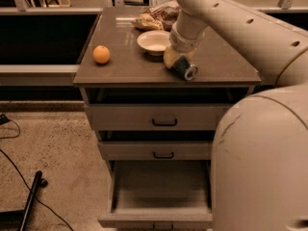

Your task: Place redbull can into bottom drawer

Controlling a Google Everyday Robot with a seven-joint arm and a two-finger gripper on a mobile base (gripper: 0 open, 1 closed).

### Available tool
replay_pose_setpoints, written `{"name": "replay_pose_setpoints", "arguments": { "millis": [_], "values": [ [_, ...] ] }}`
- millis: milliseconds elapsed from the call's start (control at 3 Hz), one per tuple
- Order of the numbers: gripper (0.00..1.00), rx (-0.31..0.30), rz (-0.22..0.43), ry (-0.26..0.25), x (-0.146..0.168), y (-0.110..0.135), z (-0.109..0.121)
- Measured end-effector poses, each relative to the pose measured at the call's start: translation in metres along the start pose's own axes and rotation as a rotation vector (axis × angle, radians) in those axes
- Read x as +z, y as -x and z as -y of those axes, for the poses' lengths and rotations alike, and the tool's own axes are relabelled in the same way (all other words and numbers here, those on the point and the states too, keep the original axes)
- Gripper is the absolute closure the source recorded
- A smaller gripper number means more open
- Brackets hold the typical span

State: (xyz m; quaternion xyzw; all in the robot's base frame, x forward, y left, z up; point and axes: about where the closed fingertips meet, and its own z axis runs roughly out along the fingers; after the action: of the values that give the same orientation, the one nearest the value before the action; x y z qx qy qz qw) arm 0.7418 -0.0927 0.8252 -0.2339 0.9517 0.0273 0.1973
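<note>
1. The robot's pale two-finger gripper (174, 57) is down on the brown cabinet top (120, 69), just right of the round white bowl (153, 41). It is closing but not yet squeezing anything.
2. The slim silver-and-blue redbull can (185, 68) lies touching the gripper on its near-right side. Its shiny end points near-right.
3. The wide grey-brown bottom drawer (161, 189) is open, low down and nearer.

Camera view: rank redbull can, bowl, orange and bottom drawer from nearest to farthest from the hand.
From the hand, at the tabletop's right front:
1. redbull can, right at the hand.
2. bowl, just behind, leftward.
3. orange, tabletop's left side.
4. bottom drawer, open, well below.
</note>
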Motion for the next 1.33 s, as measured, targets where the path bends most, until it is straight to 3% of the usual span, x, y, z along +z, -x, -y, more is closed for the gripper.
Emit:
{"name": "replay_pose_setpoints", "arguments": {
  "millis": [333, 667, 1000, 1333],
  "values": [
    [0.98, -0.127, 0.218, 0.17, -0.022, 0.001, -0.022],
    [1.0, -0.177, 0.319, 0.371, -0.05, -0.025, -0.041],
    [1.0, -0.392, 0.269, 0.549, -0.061, -0.071, -0.099],
    [1.0, -0.724, 0.132, 0.595, -0.061, -0.121, -0.154]
  ]
}}
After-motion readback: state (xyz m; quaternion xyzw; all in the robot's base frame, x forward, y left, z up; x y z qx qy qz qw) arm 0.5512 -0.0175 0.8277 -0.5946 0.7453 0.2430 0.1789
